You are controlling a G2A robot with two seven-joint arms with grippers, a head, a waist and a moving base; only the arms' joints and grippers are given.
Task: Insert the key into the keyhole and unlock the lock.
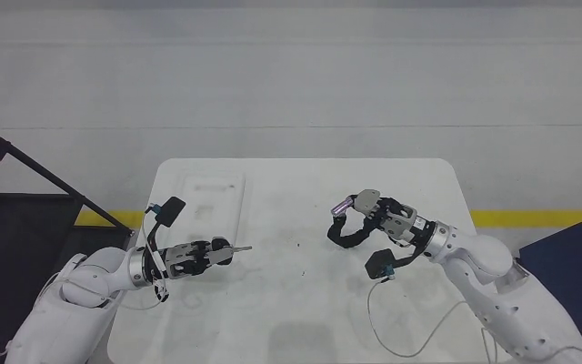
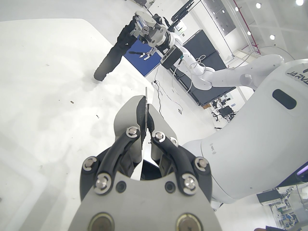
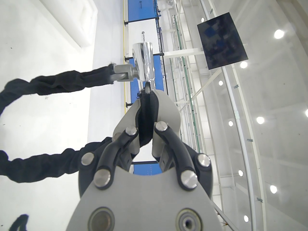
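My left gripper (image 1: 222, 250) is shut on a thin metal key (image 1: 240, 247) whose blade points right across the white table (image 1: 300, 300). In the left wrist view the key (image 2: 146, 106) stands edge-on between the closed pads of that gripper (image 2: 145, 108). My right gripper (image 1: 375, 213) holds a cable lock: a shiny metal cylinder (image 1: 344, 207) with a black fabric-covered cable (image 1: 350, 238) looping below it. In the right wrist view the gripper (image 3: 147, 97) is shut on the lock, the cylinder (image 3: 142, 60) just past its tips and the cable (image 3: 48, 82) curving off. A wide gap separates key and lock (image 2: 144, 26).
A shallow white tray (image 1: 211, 202) lies at the table's back left, beyond the left arm. Small dark specks dot the table's middle. Loose cables (image 1: 409, 337) trail from the right arm over the table's front right edge.
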